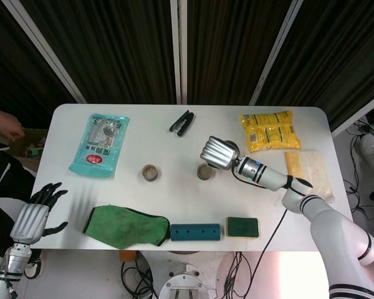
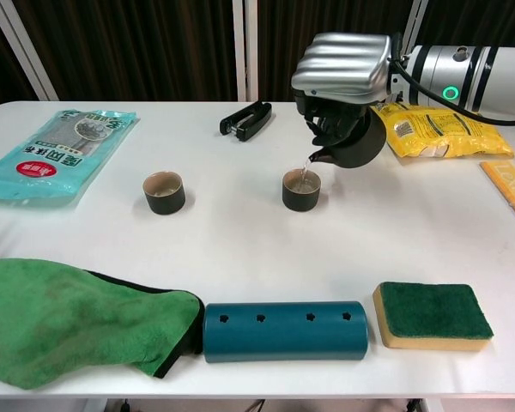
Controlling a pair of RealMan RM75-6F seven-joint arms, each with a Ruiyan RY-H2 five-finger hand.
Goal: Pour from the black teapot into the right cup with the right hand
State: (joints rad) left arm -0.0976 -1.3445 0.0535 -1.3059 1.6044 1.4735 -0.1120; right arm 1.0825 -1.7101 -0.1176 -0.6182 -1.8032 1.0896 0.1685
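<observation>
My right hand (image 2: 342,73) (image 1: 217,152) grips the black teapot (image 2: 350,140) from above and holds it tilted, spout down to the left. A thin stream runs from the spout into the right cup (image 2: 301,190) (image 1: 205,171), a dark cup standing just below. The left cup (image 2: 164,192) (image 1: 151,172) stands apart to the left, with nothing in it that I can see. In the head view the teapot is partly hidden under the hand. My left hand (image 1: 34,215) hangs off the table's front left corner, fingers spread and holding nothing.
A teal cylinder (image 2: 285,330), a green sponge (image 2: 433,314) and a green cloth (image 2: 69,319) lie along the front edge. A black stapler (image 2: 245,119) and yellow packet (image 2: 433,130) lie at the back, a teal pouch (image 2: 56,152) at the left. A person (image 1: 3,132) shows past the table's left edge.
</observation>
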